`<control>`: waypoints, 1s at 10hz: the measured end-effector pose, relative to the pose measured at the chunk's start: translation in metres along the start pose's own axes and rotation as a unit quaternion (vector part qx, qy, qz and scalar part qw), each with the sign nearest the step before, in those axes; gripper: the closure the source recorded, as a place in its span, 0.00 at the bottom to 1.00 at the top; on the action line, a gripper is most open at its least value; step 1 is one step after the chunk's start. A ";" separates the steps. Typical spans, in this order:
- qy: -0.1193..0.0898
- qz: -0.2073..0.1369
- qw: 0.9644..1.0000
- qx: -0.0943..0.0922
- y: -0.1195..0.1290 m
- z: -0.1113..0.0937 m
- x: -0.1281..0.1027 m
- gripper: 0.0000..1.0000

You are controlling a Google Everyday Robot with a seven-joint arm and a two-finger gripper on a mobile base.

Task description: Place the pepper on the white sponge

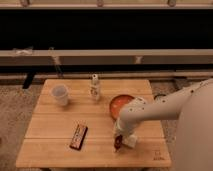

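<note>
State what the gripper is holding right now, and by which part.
The gripper is low over the table's front right, with the pepper at its tip beside the white sponge. Whether it grips the pepper, and where, cannot be told.

On the tabletop point(50, 130) I count one pepper point(117, 143) right at my one hand point(119, 140), one white sponge point(129, 141) just beside it, one orange bowl point(121, 104) behind, and farther off one snack bar point(78, 137), one bottle point(94, 87) and one white cup point(60, 94).
</note>
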 end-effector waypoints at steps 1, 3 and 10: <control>0.000 0.000 1.000 0.000 0.000 0.000 0.000 0.21; 0.000 0.000 1.000 0.000 0.000 0.000 0.000 0.20; 0.001 0.000 1.000 0.000 -0.001 0.001 0.000 0.20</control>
